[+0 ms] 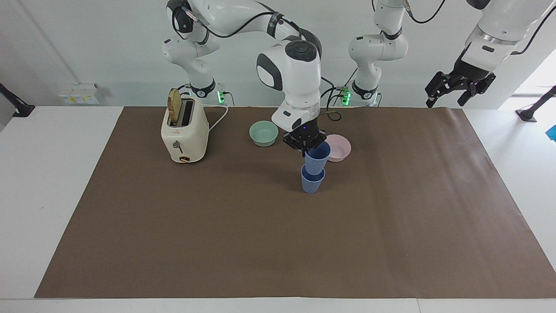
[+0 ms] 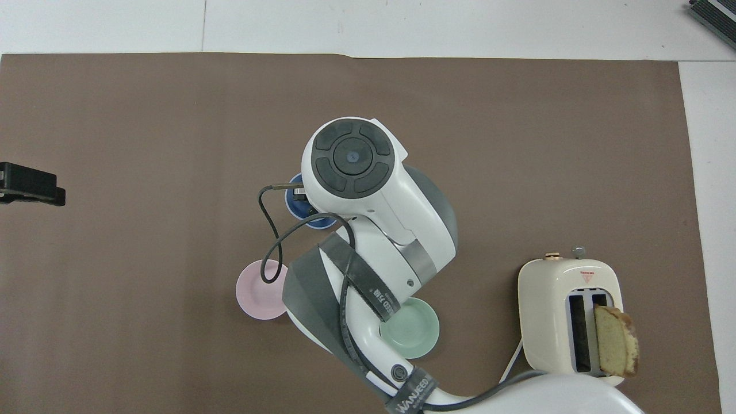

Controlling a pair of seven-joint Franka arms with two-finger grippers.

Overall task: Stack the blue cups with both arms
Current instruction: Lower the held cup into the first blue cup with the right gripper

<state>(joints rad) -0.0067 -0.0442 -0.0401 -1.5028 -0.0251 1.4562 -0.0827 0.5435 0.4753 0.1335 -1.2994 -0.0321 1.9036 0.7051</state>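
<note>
The right arm's black two-fingered hand (image 1: pixel 305 145) hangs over the middle of the brown-covered desk (image 1: pixel 278 243), pinched shut on the rim of a small, tapered, matte periwinkle-blue plastic cup (image 1: pixel 316 157). Directly below the hand, this held cup's base sits at the mouth of an identical blue cup (image 1: pixel 312 182) standing on the desk; whether it is nested or only poised above, I cannot tell.

To seat it well, the hand should probably keep the held cup upright and centred, lower it straight down until the tapered walls settle, and only then let go, since an off-centre push could tip the light lower cup.

The left arm's hand (image 1: pixel 459 88) waits, fingers spread wide and holding nothing, above the desk's edge at its own end.

Just beside the working hand sits a shallow pink bowl (image 1: pixel 339 147), apparently empty. Toward the right arm's end sits a mint-green bowl (image 1: pixel 263 132), also empty, then a cream toaster (image 1: pixel 184 135) with one slice of bread (image 1: pixel 174 107) standing up out of a slot.
</note>
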